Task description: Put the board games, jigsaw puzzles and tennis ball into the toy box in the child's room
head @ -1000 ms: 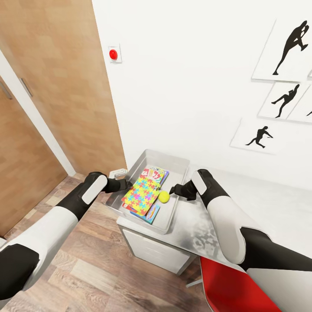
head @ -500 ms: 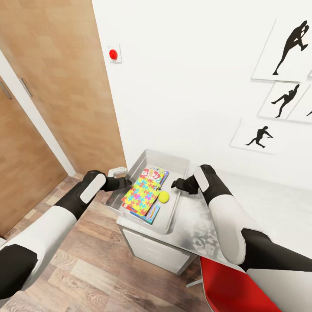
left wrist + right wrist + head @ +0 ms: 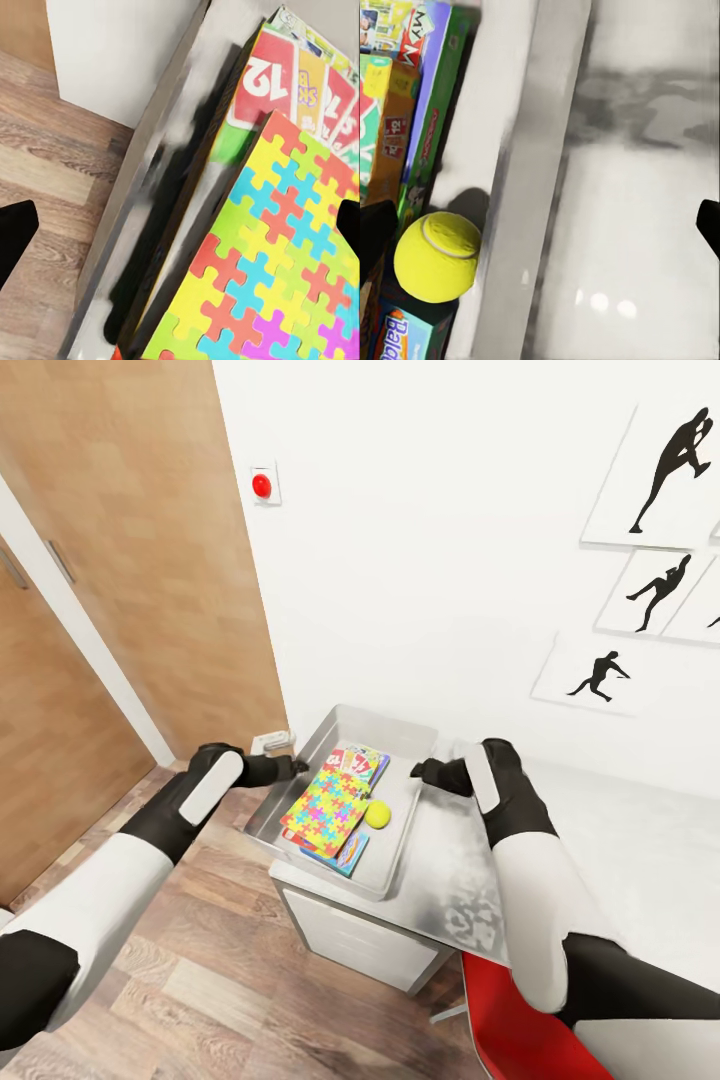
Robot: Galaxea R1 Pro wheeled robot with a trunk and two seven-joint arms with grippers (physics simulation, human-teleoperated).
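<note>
Toy box [image 3: 402, 838] sits at table [image 3: 640, 840] end near wall; puzzle slab [image 3: 327, 807] lies topmost in it, game boxes [image 3: 362, 762] stacked beneath, tennis ball [image 3: 378, 814] tucked against right wall, so contents look packed; left gripper [image 3: 297, 765] just outside box's left rim, fingers spread, holding nothing; right gripper [image 3: 420, 771] just outside right rim over tabletop, likewise spread and empty; judgement: both arms flank bin, loading appears finished.

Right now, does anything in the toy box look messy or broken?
Nothing looks broken. The toy box sticks out past the table corner, over the floor. Inside, the puzzle lies on top of the games, and the tennis ball sits beside it.
</note>
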